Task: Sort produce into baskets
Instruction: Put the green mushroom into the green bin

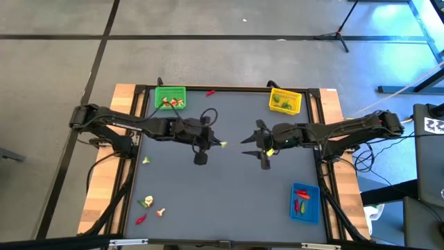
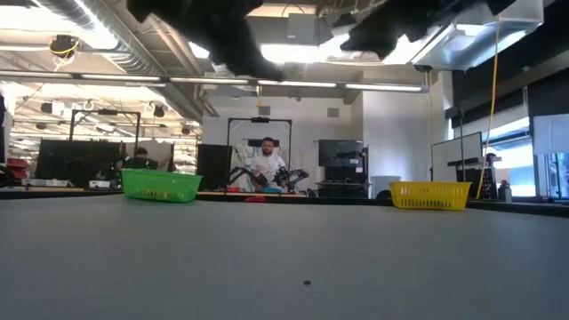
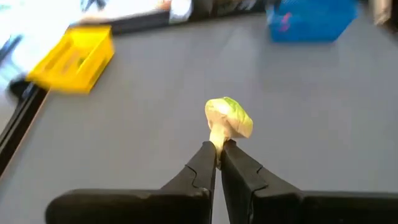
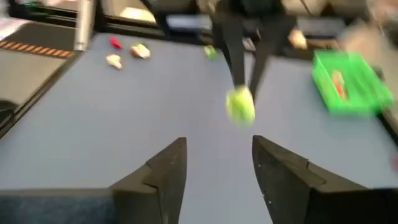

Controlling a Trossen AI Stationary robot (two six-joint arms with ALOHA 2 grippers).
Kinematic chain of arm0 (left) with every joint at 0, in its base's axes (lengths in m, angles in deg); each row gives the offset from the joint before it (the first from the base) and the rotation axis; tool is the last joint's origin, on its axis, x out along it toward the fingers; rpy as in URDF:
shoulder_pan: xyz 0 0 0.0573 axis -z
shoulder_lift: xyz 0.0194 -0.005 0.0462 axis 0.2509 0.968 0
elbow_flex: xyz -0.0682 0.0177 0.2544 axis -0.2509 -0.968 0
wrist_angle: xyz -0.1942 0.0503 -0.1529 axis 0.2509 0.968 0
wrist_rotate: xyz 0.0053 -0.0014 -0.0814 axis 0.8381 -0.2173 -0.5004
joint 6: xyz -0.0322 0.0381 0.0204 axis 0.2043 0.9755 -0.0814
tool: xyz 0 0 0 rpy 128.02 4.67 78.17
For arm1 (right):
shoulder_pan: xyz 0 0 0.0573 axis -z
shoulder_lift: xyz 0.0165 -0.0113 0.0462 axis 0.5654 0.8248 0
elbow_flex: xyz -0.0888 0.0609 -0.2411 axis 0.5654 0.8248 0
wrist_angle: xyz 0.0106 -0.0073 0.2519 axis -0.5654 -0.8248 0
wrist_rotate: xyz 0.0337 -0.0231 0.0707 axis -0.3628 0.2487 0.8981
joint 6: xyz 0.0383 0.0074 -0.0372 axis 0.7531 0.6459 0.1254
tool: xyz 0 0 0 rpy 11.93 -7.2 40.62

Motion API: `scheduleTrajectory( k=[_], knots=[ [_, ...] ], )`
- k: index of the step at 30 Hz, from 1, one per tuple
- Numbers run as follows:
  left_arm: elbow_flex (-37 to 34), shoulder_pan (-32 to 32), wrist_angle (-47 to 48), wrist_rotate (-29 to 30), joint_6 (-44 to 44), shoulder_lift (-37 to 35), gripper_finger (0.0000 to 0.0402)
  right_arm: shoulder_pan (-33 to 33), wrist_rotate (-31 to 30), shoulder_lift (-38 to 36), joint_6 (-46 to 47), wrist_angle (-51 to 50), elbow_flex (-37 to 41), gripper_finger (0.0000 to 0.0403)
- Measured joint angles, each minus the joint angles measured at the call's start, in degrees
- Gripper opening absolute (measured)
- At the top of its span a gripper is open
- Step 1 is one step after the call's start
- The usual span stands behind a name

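Note:
A small mushroom-like piece of produce (image 3: 227,117), with a pale stem and a yellow-green cap, hangs over the table's middle with my left gripper (image 3: 219,152) shut on it. In the high view that gripper (image 1: 218,143) reaches in from the left. My right gripper (image 4: 217,158) faces it from the right with its fingers open and nothing between them; the piece (image 4: 240,106) shows just beyond them. The green basket (image 1: 170,97) and yellow basket (image 1: 285,101) stand at the far edge, and the blue basket (image 1: 305,203) at the near right. Each holds some produce. My left gripper pinches the piece's pale stem (image 3: 217,140) between its two fingertips. The fingers come from the table's left, slanting a little downward. The cap sticks out past the fingertips, and the piece is lifted clear of the table.
Several loose pieces lie at the near left (image 1: 146,203), with one more (image 1: 146,160) by the left edge. A red piece (image 1: 210,92) lies at the far edge between the green and yellow baskets. In the low view, people sit in the room behind the table (image 2: 267,164).

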Motion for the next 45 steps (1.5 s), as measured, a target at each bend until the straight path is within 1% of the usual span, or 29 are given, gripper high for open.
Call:
scheduleTrajectory(
  k=[3,8,12,14,18,23,27,29,34,39,42,45],
  knots=[
    [0.02,-1.15,6.72,2.76,-1.99,-2.70,0.0020,0.02,-4.23,-0.65,5.76,-7.68,-0.01,0.0185],
    [0.04,-4.02,18.00,6.96,-5.22,-6.07,0.0021,0.02,-10.53,0.97,10.76,-17.01,1.67,0.0182],
    [0.04,-7.28,25.99,10.55,-8.03,-6.83,0.0020,0.03,-14.33,3.49,13.23,-18.26,4.24,0.0182],
    [0.04,-9.20,29.95,12.04,-9.73,-6.88,0.0020,0.26,-14.28,5.03,14.31,-17.38,5.37,0.0182],
    [0.02,-13.57,36.36,14.76,-12.98,-6.72,0.0020,1.55,-14.14,8.77,17.79,-18.77,6.20,0.0182],
    [0.02,-19.87,38.80,18.09,-15.30,-6.79,0.0020,3.75,-11.65,13.47,21.08,-18.64,6.27,0.0182],
    [0.02,-25.95,38.99,18.59,-15.53,-6.70,0.0020,5.40,-7.01,17.28,22.88,-18.39,6.25,0.0182],
    [0.02,-29.00,38.95,18.57,-15.52,-6.68,0.0020,5.79,-5.73,18.96,23.51,-18.23,6.25,0.0182],
    [-0.01,-36.21,38.18,18.56,-15.08,-6.62,0.0020,5.67,-5.29,21.20,23.59,-17.29,6.05,0.0182],
    [-1.60,-42.11,35.17,17.48,-15.49,-4.56,0.0020,5.66,-5.39,21.45,23.40,-14.87,6.14,0.0182],
    [-3.06,-44.64,33.74,15.74,-15.34,-2.54,0.0020,5.66,-5.35,21.55,23.39,-13.72,6.16,0.0182],
    [-3.81,-46.23,33.95,15.55,-15.35,-0.75,0.0020,5.66,-5.33,21.57,23.39,-13.72,6.16,0.0182]
  ],
)
